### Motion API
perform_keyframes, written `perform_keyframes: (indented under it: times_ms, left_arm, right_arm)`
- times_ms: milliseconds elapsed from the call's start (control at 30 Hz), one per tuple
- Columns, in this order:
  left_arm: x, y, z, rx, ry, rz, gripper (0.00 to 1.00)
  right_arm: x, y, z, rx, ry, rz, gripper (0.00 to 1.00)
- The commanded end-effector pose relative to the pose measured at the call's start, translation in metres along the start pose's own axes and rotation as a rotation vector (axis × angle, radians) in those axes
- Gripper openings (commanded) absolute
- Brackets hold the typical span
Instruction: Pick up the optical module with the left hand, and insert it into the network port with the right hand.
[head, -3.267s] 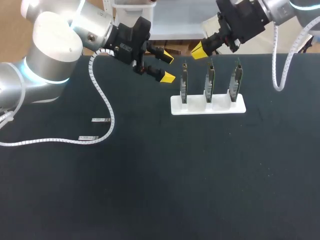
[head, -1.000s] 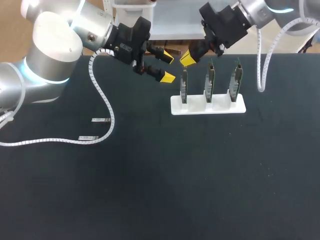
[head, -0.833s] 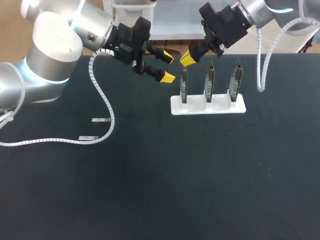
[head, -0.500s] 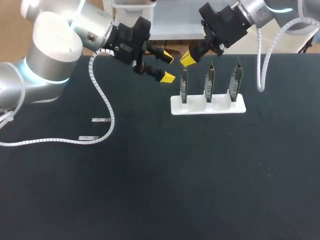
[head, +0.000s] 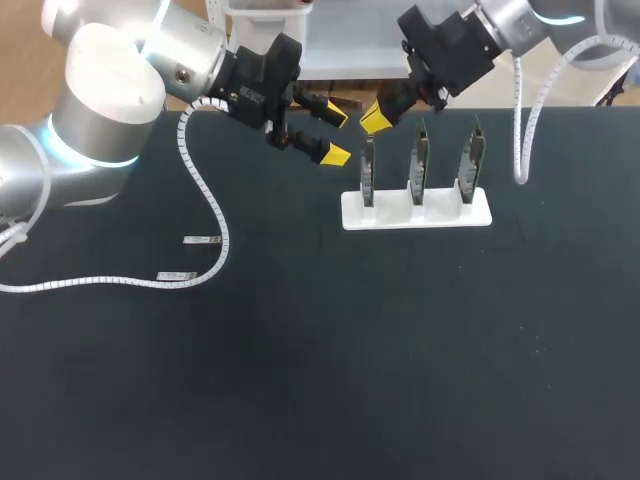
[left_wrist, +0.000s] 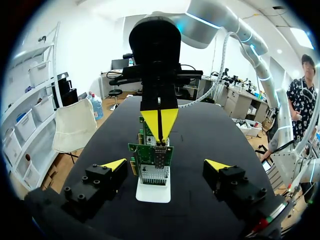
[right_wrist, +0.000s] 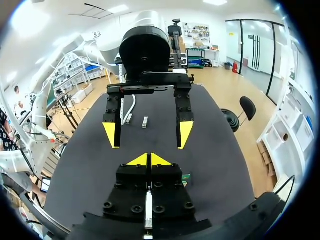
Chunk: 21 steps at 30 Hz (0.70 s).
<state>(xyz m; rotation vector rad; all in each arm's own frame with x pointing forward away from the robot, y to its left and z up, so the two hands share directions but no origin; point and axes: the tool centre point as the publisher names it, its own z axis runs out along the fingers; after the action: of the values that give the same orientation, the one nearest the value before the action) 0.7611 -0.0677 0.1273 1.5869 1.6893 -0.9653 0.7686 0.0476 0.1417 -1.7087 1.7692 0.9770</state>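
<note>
Lying flat on the surface (head: 320, 380), the optical module (head: 203, 240) sits well to the left of the released left pincer (head: 335, 134), its long axis crosswise; the clenched right pincer (head: 374, 117) is farther off.

**Black table under soft, even light**

The table (head: 300, 400) takes up nearly all of the head view. Its top is black and matte, like cloth, and it ends at the far side in a straight edge. A few pale specks dot the dark surface toward the near right. Light falls on it evenly, so the tone hardly varies from side to side. In the left wrist view the same table runs away long and narrow, with a dull grey sheen. In the right wrist view it shows black, with straight side edges.
</note>
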Motion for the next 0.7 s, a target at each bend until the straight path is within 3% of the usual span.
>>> perform_keyframes:
  times_ms: [33, 367, 700]
  left_arm:
    - [0.000, 0.002, 0.000, 0.004, 0.002, 0.001, 1.00]
    - [0.000, 0.002, 0.000, 0.004, 0.002, 0.001, 1.00]
    - [0.000, 0.002, 0.000, 0.004, 0.002, 0.001, 1.00]
  right_arm:
    - [0.005, -0.005, 0.004, -0.007, -0.001, 0.004, 0.00]
    - [-0.002, -0.001, -0.004, 0.005, -0.021, -0.015, 0.00]
    - [-0.017, 0.005, -0.030, -0.001, -0.109, -0.003, 0.00]
